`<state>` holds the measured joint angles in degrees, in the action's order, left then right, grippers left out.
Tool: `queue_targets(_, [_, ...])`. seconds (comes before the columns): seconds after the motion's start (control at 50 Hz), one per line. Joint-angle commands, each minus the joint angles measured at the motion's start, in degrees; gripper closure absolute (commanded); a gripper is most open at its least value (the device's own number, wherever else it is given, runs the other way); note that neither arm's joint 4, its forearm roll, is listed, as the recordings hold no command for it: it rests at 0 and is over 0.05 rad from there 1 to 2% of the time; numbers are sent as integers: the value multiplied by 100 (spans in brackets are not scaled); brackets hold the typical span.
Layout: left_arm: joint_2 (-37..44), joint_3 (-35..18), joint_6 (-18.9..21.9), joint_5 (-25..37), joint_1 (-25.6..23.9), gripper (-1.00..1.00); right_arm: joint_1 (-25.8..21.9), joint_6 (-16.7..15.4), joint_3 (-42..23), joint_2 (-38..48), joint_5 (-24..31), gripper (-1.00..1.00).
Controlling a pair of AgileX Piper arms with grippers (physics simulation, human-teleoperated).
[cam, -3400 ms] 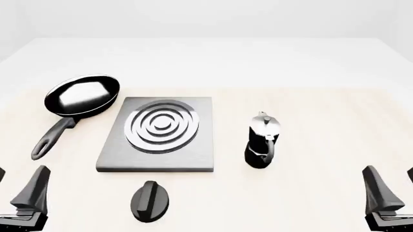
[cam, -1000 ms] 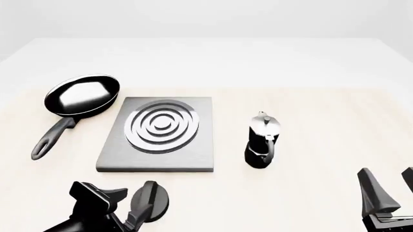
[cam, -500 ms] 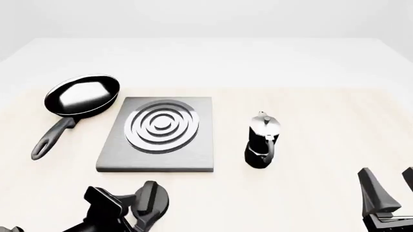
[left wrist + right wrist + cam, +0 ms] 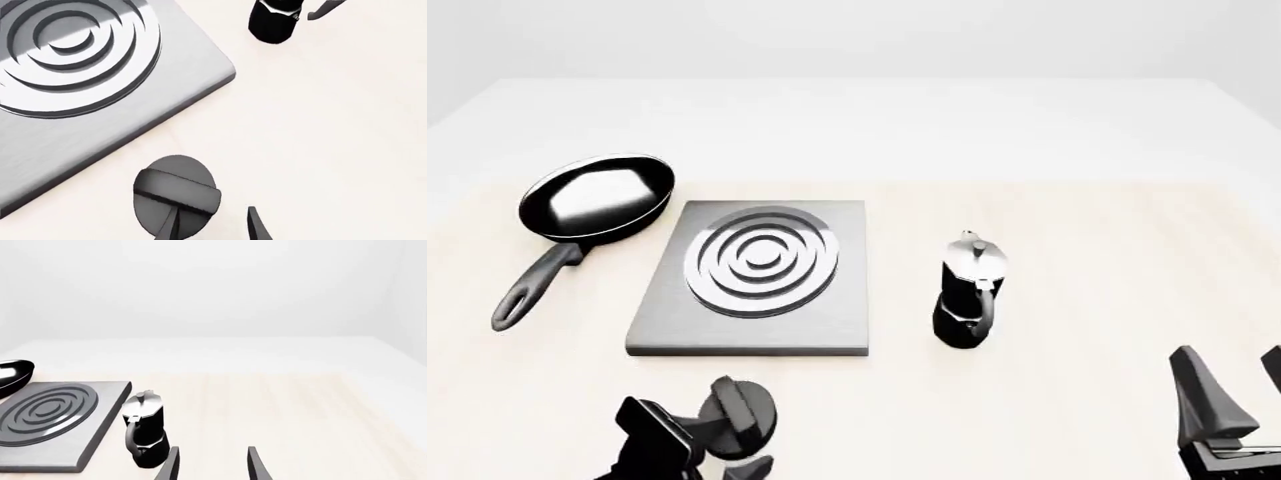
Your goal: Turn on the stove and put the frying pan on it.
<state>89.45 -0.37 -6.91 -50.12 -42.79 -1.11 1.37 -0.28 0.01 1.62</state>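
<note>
The frying pan (image 4: 598, 196), black with a glossy inside, lies on the table left of the stove (image 4: 827, 320), its handle pointing toward me. The stove is a grey slab (image 4: 153, 95) with a ringed burner (image 4: 761, 260). Its black round knob (image 4: 739, 412) sits apart on the table, nearer me than the slab. My left gripper (image 4: 723, 447) hangs low over the knob (image 4: 175, 192) and is open. One finger (image 4: 170, 227) overlaps the knob's ridge and the other stands beside it. My right gripper (image 4: 1237, 388) is open at the near right, holding nothing.
A black-and-silver moka pot (image 4: 970, 295) stands right of the stove, and in the right wrist view the moka pot (image 4: 145, 430) is off to the left of my right fingers (image 4: 172, 465). Bare wood lies to the right of it.
My left arm has swung in from the near left and come down lower over the knob. The right arm, pan, stove and pot have not moved.
</note>
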Motion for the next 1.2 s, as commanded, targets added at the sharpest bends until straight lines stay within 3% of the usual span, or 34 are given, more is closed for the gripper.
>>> queue_targets(0.02, [-175, -277, -115, 329, -802, -100, 12, 25, -5, 0, -5, -100])
queue_targets(0.16, [-474, -382, -136, 695, -947, -100, 27, 28, -41, 0, 22, -100])
queue_targets(0.44, [-1855, -511, -59, 1901, -1034, -100, -4, 49, -59, 0, 17, -100])
queue_targets(0.7, [-3823, -910, 162, 3827, -894, -100, -22, 70, -112, 0, 48, -100])
queue_targets(1.04, [-5866, -1626, 744, 6112, -29, -100, -85, 67, -178, 0, 72, -100])
queue_targets(1.2, [-6463, -2160, 856, 7040, 799, -100, -115, 75, -161, 1, 43, -100])
